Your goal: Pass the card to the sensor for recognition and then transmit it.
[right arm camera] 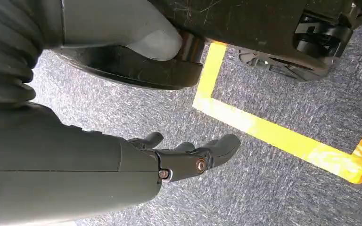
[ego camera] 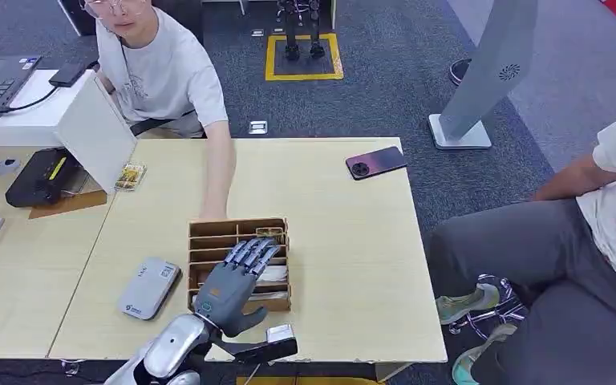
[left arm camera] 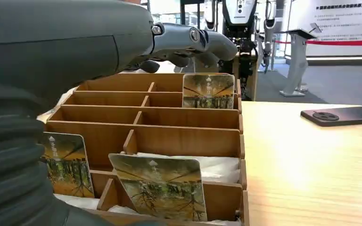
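The cards carry small white print above a forest picture, too small to read. The left hand (ego camera: pixel 237 281) hovers over the slotted wooden box (ego camera: pixel 200 241), fingers stretched forward and slightly apart, holding nothing; one glossy, round-cornered card (left arm camera: pixel 208 91) stands upright in a far compartment just below the fingertips (left arm camera: pixel 217 44), two more nearer the wrist. The right hand (right arm camera: pixel 188 157) hangs above grey carpet and yellow tape, fingers loosely extended, empty.
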Controlling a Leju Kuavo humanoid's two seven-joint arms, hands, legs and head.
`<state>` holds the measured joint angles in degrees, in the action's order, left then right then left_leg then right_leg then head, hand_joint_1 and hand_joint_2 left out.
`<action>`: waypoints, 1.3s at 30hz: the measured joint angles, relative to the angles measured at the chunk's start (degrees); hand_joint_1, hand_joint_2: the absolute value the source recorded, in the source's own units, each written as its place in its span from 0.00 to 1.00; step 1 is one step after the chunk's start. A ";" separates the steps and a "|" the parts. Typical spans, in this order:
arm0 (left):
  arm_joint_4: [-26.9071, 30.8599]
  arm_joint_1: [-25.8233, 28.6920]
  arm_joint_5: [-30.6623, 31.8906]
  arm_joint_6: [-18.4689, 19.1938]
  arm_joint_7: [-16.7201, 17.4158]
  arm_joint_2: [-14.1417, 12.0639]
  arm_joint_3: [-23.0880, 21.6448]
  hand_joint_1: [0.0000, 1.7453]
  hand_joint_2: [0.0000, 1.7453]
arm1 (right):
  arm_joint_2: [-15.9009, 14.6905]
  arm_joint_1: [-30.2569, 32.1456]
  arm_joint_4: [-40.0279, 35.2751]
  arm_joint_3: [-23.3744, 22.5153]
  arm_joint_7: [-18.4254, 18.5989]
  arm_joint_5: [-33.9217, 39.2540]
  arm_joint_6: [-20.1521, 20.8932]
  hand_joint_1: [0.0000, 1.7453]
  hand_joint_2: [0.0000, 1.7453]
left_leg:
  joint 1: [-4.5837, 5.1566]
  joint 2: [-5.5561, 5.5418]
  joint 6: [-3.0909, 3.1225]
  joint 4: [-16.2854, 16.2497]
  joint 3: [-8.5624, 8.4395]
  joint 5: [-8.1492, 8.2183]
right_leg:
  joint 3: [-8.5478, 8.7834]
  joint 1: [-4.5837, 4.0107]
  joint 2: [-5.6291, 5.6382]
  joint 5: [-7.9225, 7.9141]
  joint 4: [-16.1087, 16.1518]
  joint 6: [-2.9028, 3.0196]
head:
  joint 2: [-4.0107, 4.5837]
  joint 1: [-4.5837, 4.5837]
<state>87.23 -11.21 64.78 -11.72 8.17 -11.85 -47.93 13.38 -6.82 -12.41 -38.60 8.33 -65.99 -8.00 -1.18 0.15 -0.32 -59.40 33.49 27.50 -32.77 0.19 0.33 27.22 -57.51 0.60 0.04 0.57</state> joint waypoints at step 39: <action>-0.61 -0.35 -5.14 3.98 -3.83 -0.11 0.00 1.00 1.00 | 0.00 0.08 0.00 -0.04 -0.55 0.33 -0.17 0.00 1.00 | 0.00 0.01 0.00 0.00 -0.01 0.00 | -0.01 0.00 0.01 0.00 0.00 0.00 | 0.00 -0.02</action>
<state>86.62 -11.56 59.65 -7.74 4.35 -11.96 -47.93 13.38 -6.74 -12.41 -38.64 7.78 -65.66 -8.17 -1.18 0.16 -0.33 -59.40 33.49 27.49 -32.78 0.19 0.34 27.22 -57.51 0.60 0.04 0.55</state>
